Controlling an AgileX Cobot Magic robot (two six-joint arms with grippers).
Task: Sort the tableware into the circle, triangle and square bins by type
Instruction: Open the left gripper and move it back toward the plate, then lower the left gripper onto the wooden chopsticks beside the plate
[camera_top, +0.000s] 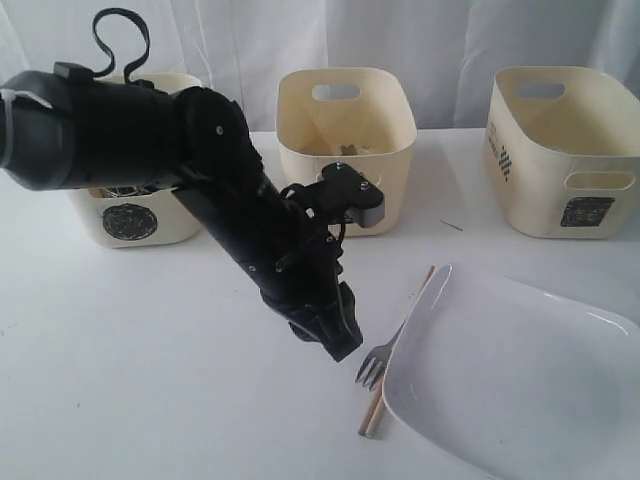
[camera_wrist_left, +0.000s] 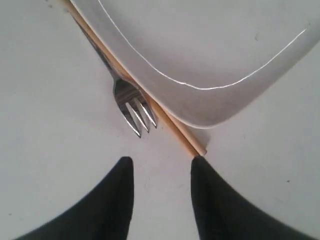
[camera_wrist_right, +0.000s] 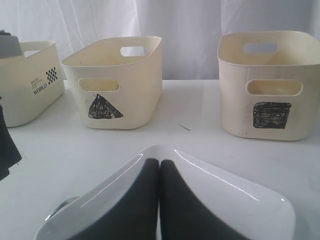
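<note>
Metal fork (camera_wrist_left: 127, 100) lies along the plate (camera_wrist_left: 210, 60) edge, tines toward left gripper (camera_wrist_left: 161, 162).

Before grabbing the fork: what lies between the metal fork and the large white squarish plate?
Wooden chopsticks lie between the metal fork and the large white squarish plate, along its rim, seen in the left wrist view.

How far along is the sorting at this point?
Well along, it seems: only three items show on the table, and the triangle bin holds something. In hand: nothing; the left gripper, jaws open, hovers by the fork. Left: fork, chopsticks, plate.
</note>
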